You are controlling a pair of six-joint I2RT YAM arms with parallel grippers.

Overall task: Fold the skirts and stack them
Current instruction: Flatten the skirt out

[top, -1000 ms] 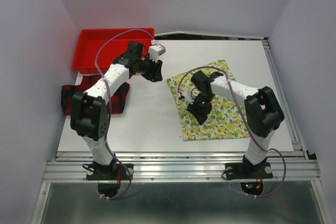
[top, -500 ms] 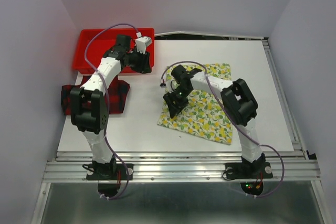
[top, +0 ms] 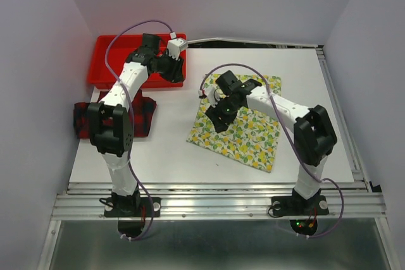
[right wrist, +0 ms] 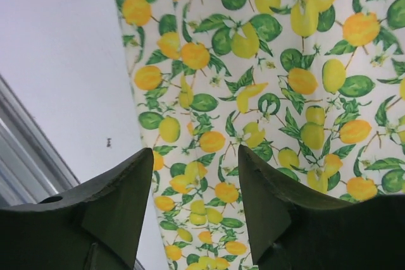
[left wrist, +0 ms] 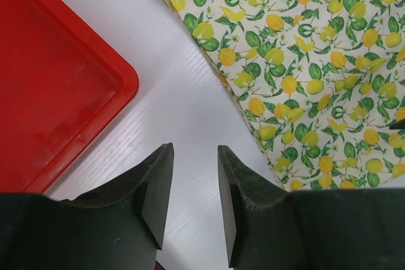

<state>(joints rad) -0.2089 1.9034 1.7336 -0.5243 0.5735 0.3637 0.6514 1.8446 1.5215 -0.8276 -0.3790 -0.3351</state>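
The lemon-print skirt [top: 243, 128] lies spread flat on the white table, right of centre. It also shows in the left wrist view [left wrist: 304, 74] and the right wrist view [right wrist: 266, 80]. My right gripper [top: 221, 114] is open and empty, hovering just above the skirt's left part [right wrist: 196, 178]. The red-and-black plaid skirt [top: 81, 119] lies at the table's left edge, partly hidden under my left arm. My left gripper [top: 175, 74] is open and empty [left wrist: 193, 184] over bare table, between the red tray's corner and the lemon skirt.
A red plastic tray [top: 107, 61] stands at the back left, its corner showing in the left wrist view [left wrist: 95, 93]. A metal rail [right wrist: 31, 156] runs along the table's front edge.
The lemon skirt has slid left and turned, and now lies flat. My right gripper went left with it, then back slightly. My left gripper has drawn back toward the red tray.
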